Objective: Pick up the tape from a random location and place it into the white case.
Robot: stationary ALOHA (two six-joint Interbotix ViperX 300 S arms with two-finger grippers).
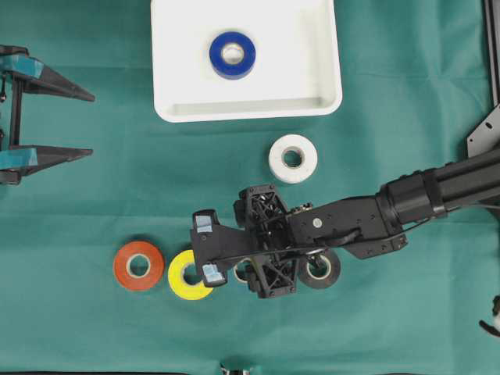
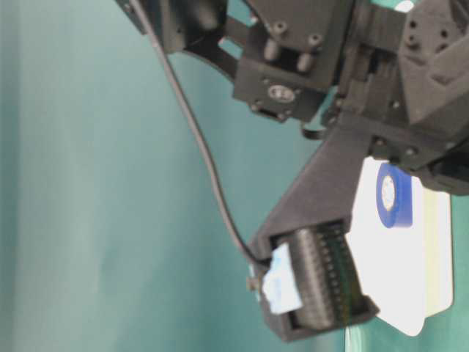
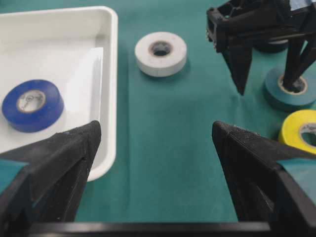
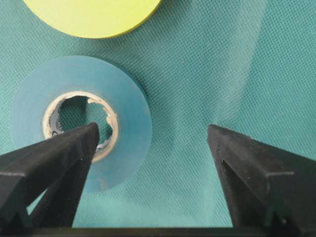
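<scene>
The white case [image 1: 176, 94] lies at the back with a blue tape roll [image 1: 232, 55] inside it. On the green cloth lie a white roll [image 1: 292, 158], an orange roll [image 1: 138, 266], a yellow roll [image 1: 190, 275] and a black roll [image 1: 319, 268]. My right gripper [image 1: 266, 246] points straight down, open, over a teal roll [image 4: 79, 121]. One fingertip hangs over the roll's cardboard core, the other over bare cloth beside it. My left gripper [image 1: 92, 125] stands open and empty at the left edge, facing the case [image 3: 106, 74] and the white roll [image 3: 161, 53].
The right arm [image 1: 437, 191] stretches in from the right edge across the cloth. The yellow roll [image 4: 91, 15] lies just beyond the teal one. In the table-level view the right gripper's body [image 2: 322, 279] fills the foreground, with the case [image 2: 381, 271] and blue roll [image 2: 388, 194] behind.
</scene>
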